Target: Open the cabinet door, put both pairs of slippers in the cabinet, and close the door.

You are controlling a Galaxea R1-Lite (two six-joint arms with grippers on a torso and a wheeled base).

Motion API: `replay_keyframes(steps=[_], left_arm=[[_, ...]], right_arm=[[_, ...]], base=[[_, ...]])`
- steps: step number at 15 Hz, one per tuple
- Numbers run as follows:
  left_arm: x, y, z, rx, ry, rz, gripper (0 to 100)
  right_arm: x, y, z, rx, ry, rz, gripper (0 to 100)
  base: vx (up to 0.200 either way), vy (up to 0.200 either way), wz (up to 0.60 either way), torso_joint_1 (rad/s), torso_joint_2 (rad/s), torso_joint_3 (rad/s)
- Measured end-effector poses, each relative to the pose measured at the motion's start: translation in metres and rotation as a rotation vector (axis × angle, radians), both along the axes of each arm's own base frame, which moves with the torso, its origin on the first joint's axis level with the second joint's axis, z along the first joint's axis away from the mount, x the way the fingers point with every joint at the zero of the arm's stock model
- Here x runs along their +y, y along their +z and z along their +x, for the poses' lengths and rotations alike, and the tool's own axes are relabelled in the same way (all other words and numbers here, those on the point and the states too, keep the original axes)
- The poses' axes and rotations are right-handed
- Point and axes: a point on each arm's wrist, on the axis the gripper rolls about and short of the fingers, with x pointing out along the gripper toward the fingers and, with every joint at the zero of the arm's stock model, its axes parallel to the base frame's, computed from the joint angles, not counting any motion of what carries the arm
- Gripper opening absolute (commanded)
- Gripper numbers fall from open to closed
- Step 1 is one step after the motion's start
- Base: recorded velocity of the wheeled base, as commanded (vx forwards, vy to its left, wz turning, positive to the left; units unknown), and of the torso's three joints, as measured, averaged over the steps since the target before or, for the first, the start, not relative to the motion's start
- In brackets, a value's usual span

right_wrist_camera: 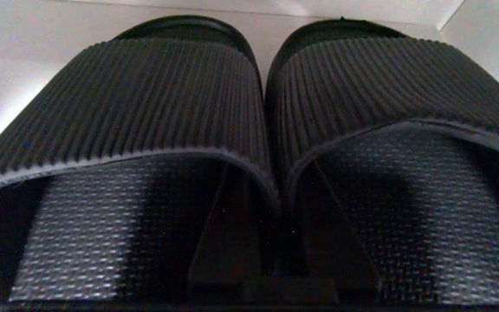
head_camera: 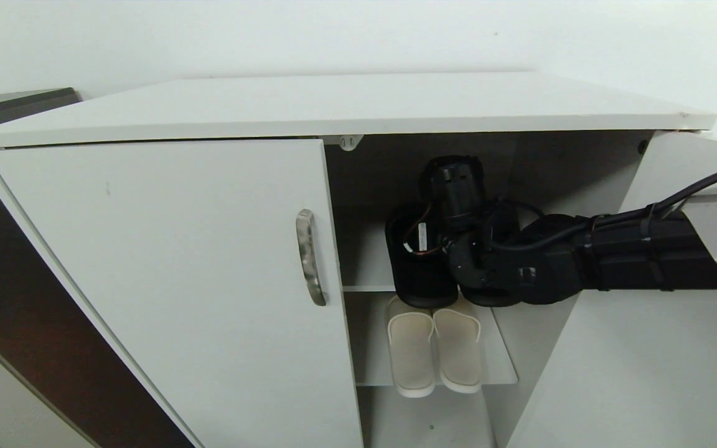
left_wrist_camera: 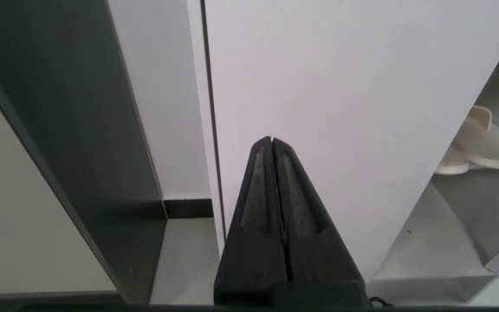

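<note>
- Cabinet [head_camera: 333, 106]: we note right door [head_camera: 645, 373] open, left door [head_camera: 165, 280] shut.
- Black slippers [head_camera: 417, 274]: on upper shelf [head_camera: 365, 288], adjoining walls pinched in right gripper [right_wrist_camera: 274, 199].
- White slippers [head_camera: 433, 351]: paired on lower shelf [head_camera: 501, 373].
- Left gripper [left_wrist_camera: 271, 152]: fingers pressed together, empty.

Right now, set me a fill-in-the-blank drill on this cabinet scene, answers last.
The black slippers are gripped by the ___ hand.
The white slippers lie on the shelf ___ them.
The fingers of the left hand are ___.
The door bearing the metal handle is ___.
Answers: right; below; shut; closed.
</note>
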Motion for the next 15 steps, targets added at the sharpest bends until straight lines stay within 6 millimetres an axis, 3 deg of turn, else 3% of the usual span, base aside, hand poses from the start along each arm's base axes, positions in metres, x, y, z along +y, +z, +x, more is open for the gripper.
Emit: replay_keyframes(steps=[7, 15], left_arm=[[0.0, 0.0, 0.0, 0.0, 0.0, 0.0, 0], [0.0, 0.0, 0.0, 0.0, 0.0, 0.0, 0]], right_arm=[[-0.001, -0.001, -0.001, 0.005, 0.0, -0.004, 100], [-0.011, -0.002, -0.035, 0.038, 0.028, -0.016, 100]], base=[[0.0, 0.0, 0.0, 0.0, 0.0, 0.0], [0.0, 0.0, 0.0, 0.0, 0.0, 0.0]])
